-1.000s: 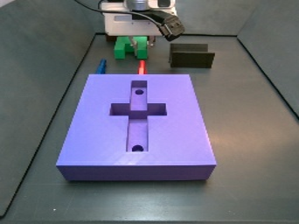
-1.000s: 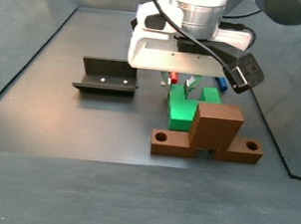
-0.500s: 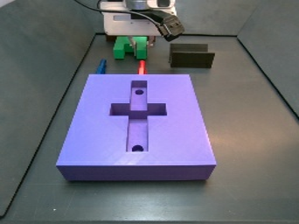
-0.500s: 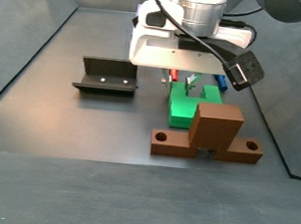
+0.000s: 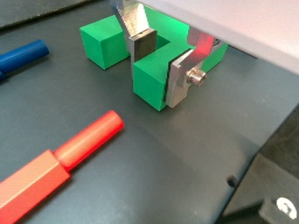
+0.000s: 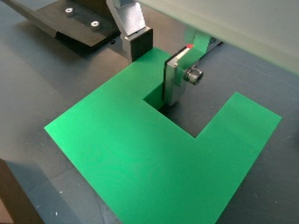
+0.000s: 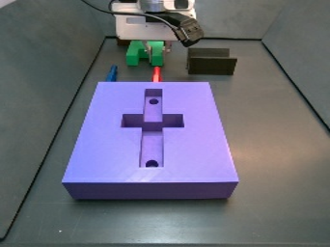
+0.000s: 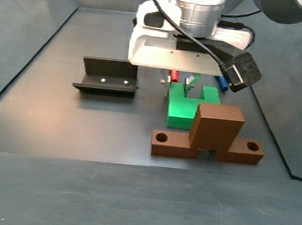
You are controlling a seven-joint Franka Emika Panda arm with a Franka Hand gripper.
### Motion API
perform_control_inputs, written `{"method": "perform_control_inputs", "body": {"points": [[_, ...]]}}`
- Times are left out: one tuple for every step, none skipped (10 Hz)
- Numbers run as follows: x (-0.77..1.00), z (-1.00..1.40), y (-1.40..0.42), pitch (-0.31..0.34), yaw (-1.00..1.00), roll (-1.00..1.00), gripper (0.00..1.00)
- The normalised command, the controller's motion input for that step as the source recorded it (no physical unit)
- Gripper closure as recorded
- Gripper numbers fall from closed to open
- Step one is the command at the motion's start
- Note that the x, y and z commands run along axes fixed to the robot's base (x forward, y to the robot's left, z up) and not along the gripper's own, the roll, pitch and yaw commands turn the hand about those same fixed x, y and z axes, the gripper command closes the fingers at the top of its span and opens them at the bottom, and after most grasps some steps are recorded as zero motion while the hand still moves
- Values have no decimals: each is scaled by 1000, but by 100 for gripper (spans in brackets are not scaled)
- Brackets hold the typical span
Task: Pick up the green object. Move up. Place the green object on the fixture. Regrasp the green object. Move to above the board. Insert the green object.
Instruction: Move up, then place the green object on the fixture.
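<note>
Nothing moved, gripper (image 5: 162, 63) straddling green object (image 5: 149, 83)

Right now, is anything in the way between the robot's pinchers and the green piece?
Nothing visible. The gripper is already down at the green object; in both wrist views its fingers sit astride one prong. The red stick lies off to the side.

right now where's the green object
In a side view the green object sits on the floor under the gripper, just behind the orange-brown block.
</note>
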Motion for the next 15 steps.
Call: {"method": "perform_control_inputs", "body": {"points": [[0, 833, 0, 0, 0, 0, 100], [22, 812, -72, 1, 35, -7, 100], [-15, 587, -56, 18, 36, 11, 100], [-7, 381, -30, 3, 31, 35, 100], [0, 0, 23, 0, 0, 0, 100], [323, 234, 34, 137, -83, -474, 100], [620, 566, 37, 349, -163, -771, 100], [797, 397, 0, 271, -114, -889, 100], [886, 277, -94, 263, -143, -851, 100], [917, 134, -149, 249, -129, -831, 100], [754, -186, -100, 0, -120, -791, 100], [714, -403, -243, -40, -129, -514, 100], [863, -420, -226, 0, -83, -486, 100], [937, -220, -97, 0, -89, -697, 100], [777, 197, 0, 0, -163, -1000, 100]]}}
